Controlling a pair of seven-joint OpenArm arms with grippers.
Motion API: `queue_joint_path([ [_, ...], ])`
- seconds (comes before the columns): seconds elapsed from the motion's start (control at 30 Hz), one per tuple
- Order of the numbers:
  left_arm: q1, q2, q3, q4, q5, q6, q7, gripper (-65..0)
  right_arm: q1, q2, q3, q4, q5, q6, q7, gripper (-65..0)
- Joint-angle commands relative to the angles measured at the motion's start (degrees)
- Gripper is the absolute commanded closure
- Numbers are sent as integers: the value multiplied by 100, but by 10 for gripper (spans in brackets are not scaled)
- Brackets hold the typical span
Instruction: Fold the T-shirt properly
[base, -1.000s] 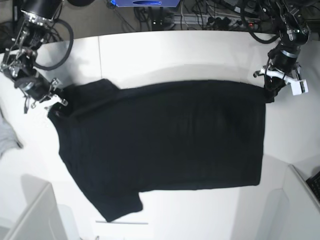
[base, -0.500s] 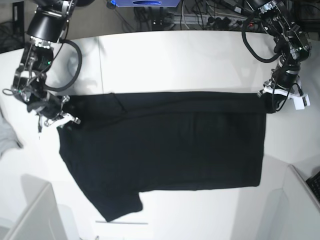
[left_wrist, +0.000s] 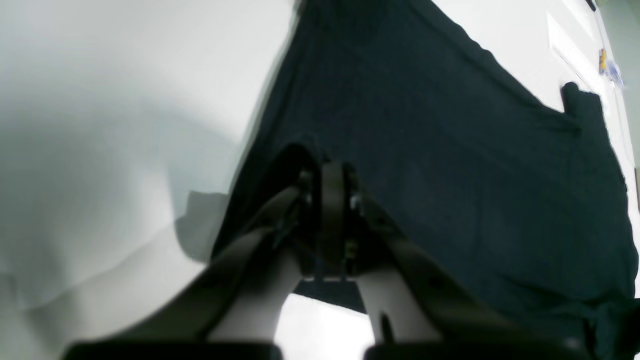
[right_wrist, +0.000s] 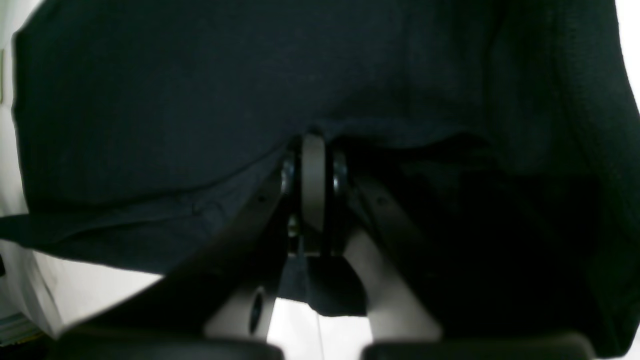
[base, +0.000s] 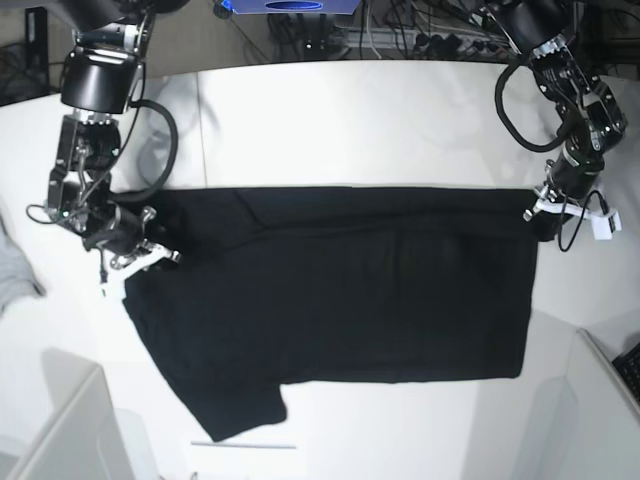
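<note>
T-shirt (base: 340, 290) lies flat, plain side up, on the white table (base: 350, 110), long axis running arm to arm. Each gripper is clamped on a far-edge corner: left gripper (base: 545, 218) pinching the hem end, right gripper (base: 135, 257) the shoulder end (wrist views show both jaw pairs closed with black cloth between them). The rest of the shirt lies toward the near edge, so I'd expect the fold to carry that held edge over the body, both arms equally placed.

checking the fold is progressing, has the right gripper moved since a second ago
Yes. In the base view the right gripper, shut on the T-shirt, has come down the image and slightly inward, away from the table's far edge, dragging the shirt's edge with it.
</note>
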Motion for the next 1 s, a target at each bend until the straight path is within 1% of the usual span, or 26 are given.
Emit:
queue_joint_path([
  [0.0,-119,-149,109,29,-96,-23,-108,0,151,62,18,7,45,54,154,0],
  [0.1,-286,-219,337,-199,-96,-23,-108,0,230,80,18,-169,36,54,295,0],
  [0.23,-471,-219,337,-489,-96,-23,-108,0,265,97,27,-345,36,54,330,0],
  [0.3,-515,-281,355,-533,-96,-23,-108,0,274,89,36,-345,36,46,330,0],
  [0.5,-664,-289,381,-648,-96,-14,-108,0,327,80,62,-345,36,28,339,0],
  [0.53,-664,-298,355,-700,-96,-14,-108,0,327,80,62,-345,36,28,348,-53],
  [0.6,-682,-298,337,-735,-96,-14,-108,0,327,89,80,-345,36,28,374,-197],
  [0.63,-743,-298,337,-735,-96,-14,-117,0,327,97,132,-345,36,28,497,-260],
  [0.67,-796,-298,337,-735,-96,-14,-117,0,318,89,220,-336,36,28,655,-309],
  [0.7,-831,-298,337,-735,-96,-14,-117,0,309,89,335,-336,36,28,813,-335],
  [0.87,-1086,-298,328,-735,-96,-14,-143,-318,274,89,792,-301,36,28,1244,-341],
  [0.9,-1139,-298,311,-718,-96,-14,-143,-372,221,89,897,-301,36,28,1323,-341],
  [0.97,-1262,-298,100,-692,-114,-14,-143,-441,177,62,1152,-283,36,28,1543,-341],
])
